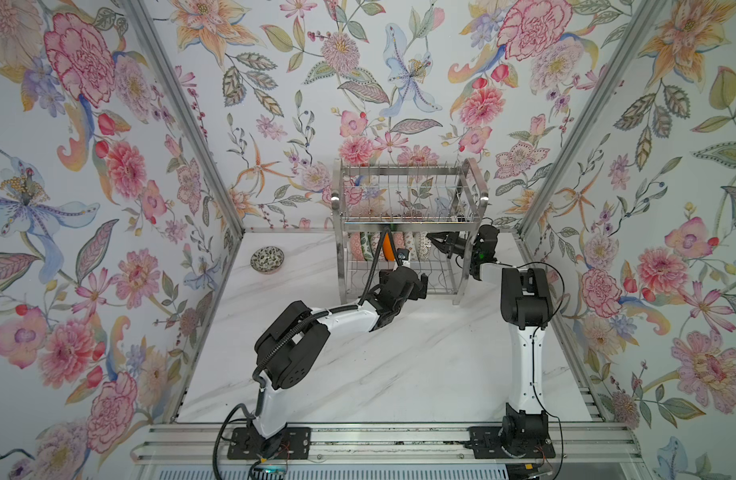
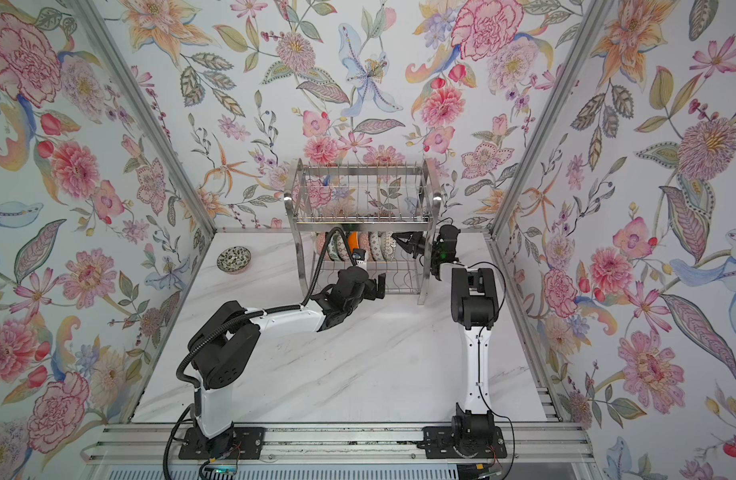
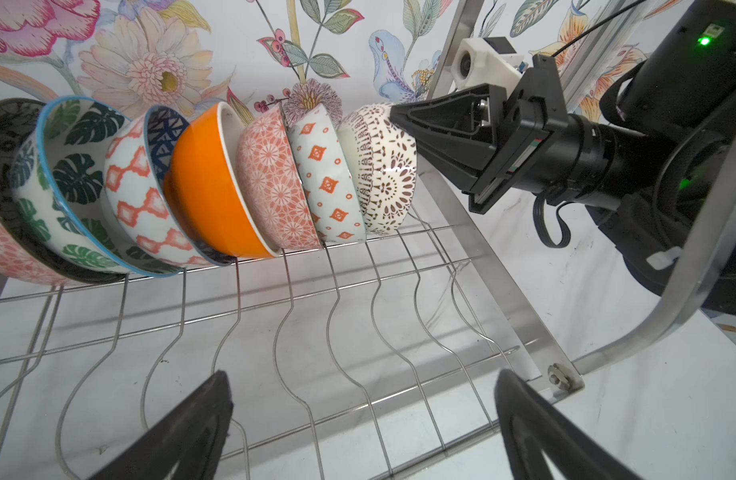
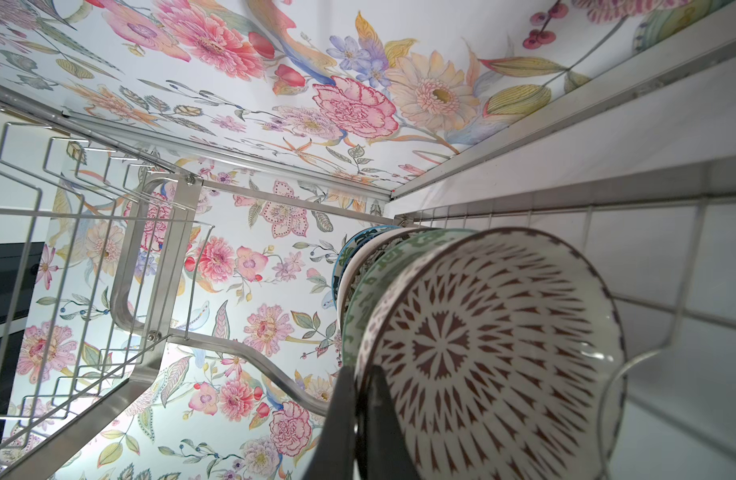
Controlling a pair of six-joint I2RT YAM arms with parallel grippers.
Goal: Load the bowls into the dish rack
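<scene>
Right fingers (image 4: 335,428) seemingly tight on brown bowl (image 4: 482,353), wrist level.

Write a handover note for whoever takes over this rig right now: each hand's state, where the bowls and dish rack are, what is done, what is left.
Left hand: open and empty, in front of the lower tier of the dish rack.
Right hand: shut on the rim of the brown-patterned bowl, at the end of the row nearest the right arm.
Done: a row of bowls stands on edge in the lower tier.
To do: probably release the brown-patterned bowl, which looks seated. Then load the last bowl, sitting upright on the table at the far left.
</scene>
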